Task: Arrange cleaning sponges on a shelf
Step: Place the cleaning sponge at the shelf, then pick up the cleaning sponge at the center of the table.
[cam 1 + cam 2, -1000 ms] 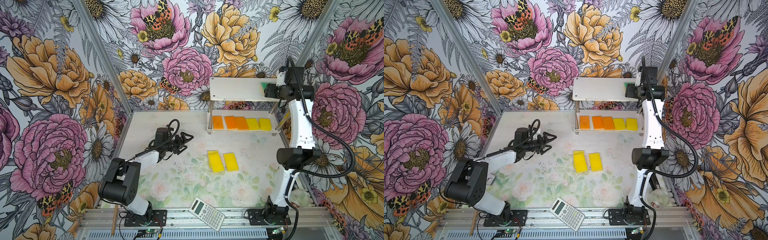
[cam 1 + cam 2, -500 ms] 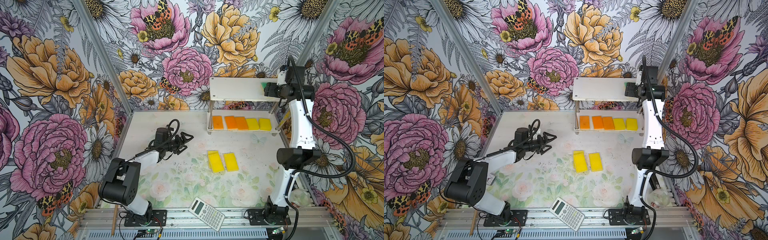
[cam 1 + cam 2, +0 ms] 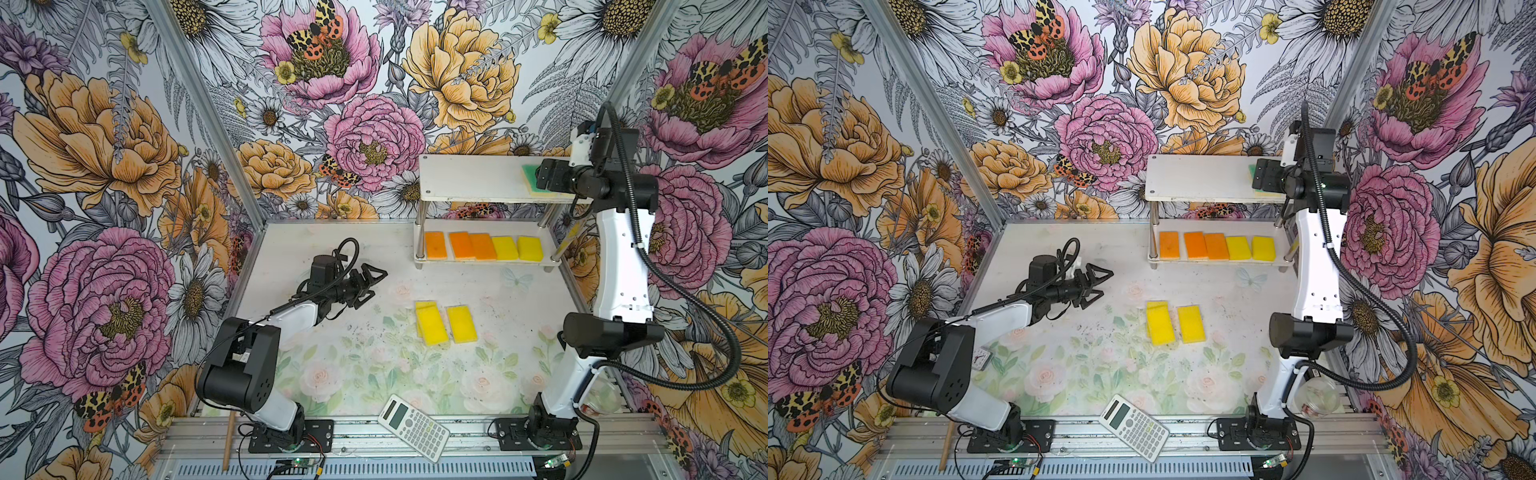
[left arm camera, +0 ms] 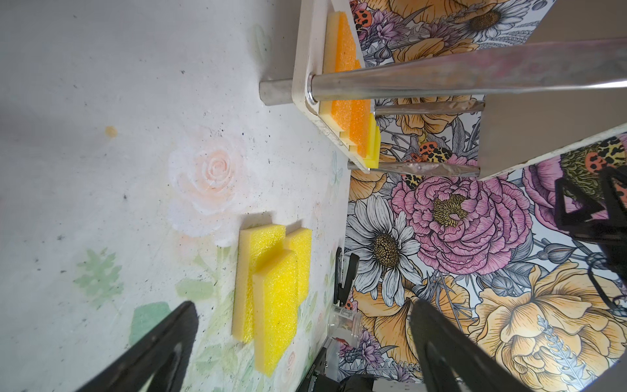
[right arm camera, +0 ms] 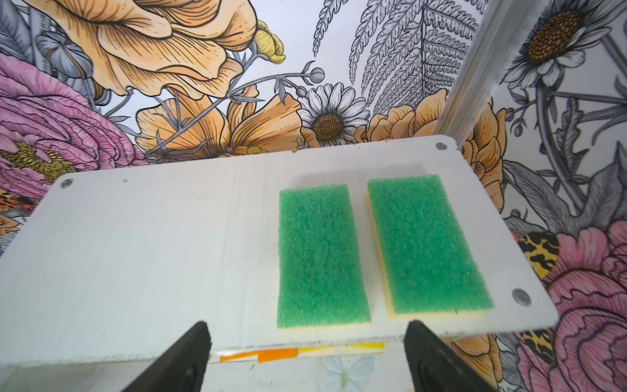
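Observation:
The shelf (image 3: 469,178) stands at the back right of the table. Two green-topped sponges (image 5: 320,254) (image 5: 427,244) lie side by side at the right end of its top board. My right gripper (image 5: 305,325) is open at that board's front edge, just short of them and holding nothing. In both top views the arm hides most of the green sponges (image 3: 530,176). Orange and yellow sponges (image 3: 482,247) line the lower board. Three yellow sponges (image 3: 432,328) lie on the table, one partly under another. My left gripper (image 3: 376,284) hovers open to their left, empty.
A white calculator (image 3: 413,422) lies at the table's front edge. A clear plastic cup (image 3: 1316,399) sits by the right arm's base. A wooden stick (image 3: 227,440) leans at the front left. Flowered walls close in the back and sides.
My right gripper's jaws have spread wider at the top board's right end. The left arm and the sponges have not moved.

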Tool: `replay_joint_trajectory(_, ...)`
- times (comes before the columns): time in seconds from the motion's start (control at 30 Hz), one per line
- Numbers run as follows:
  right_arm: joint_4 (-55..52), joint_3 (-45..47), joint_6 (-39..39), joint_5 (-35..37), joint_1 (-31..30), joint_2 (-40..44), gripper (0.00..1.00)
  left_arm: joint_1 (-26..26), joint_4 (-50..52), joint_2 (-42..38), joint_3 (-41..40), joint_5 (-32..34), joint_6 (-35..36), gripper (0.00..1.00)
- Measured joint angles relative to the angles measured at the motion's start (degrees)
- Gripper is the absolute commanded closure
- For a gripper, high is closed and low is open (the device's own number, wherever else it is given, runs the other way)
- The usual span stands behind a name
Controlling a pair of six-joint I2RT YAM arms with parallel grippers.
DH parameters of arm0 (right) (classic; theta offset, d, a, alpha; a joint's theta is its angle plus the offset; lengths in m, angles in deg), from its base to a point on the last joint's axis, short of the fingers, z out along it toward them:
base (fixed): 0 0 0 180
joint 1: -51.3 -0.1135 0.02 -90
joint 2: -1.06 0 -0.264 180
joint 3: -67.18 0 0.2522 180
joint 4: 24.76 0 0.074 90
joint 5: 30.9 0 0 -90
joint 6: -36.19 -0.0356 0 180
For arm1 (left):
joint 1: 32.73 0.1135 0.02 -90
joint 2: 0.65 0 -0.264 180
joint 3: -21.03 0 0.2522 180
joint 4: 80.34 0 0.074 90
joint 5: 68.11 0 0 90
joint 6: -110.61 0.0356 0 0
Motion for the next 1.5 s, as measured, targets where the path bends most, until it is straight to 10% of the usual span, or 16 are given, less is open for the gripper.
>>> replay_joint_trajectory(0.37, 1.6, 34.9, -2.4, 4.1, -10.7, 21.8, 0.00, -2.0, 0.1, 0.0, 0.8, 0.0, -0.2, 0.01)
replay_joint_trajectory(0.87, 9.1, 79.4, -13.9, 4.5, -26.5, 25.2, 0.00, -4.1, 0.2, 1.2, 2.5, 0.8, -1.1, 0.01)
replay_joint_trajectory(1.5, 24.8, 93.1, -20.7, 5.4, -33.6, 22.5, 0.00, -4.3, 0.2, 3.0, 2.5, 1.1, -1.5, 0.01)
